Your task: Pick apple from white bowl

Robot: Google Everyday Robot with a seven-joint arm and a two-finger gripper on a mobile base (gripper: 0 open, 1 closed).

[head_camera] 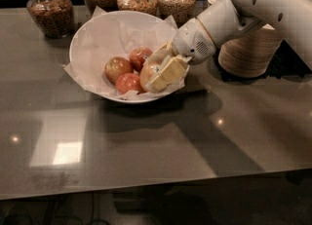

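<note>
The white bowl (80,39), lined with crinkled white paper, stands on the grey table at the back middle. The pale yellow-gold apple (147,74) lies at the bowl's right side, next to three smaller, redder apples (117,68). My gripper (163,68) reaches in over the bowl's right rim. Its cream fingers (170,71) sit on either side of the pale apple and are closed against it. The apple still rests low in the bowl. The fingers hide its right side.
Several glass jars of brown food (50,10) stand along the back edge behind the bowl. A stack of tan paper bowls (248,51) stands to the right, behind my arm. The dark table (146,146) stretches toward the front.
</note>
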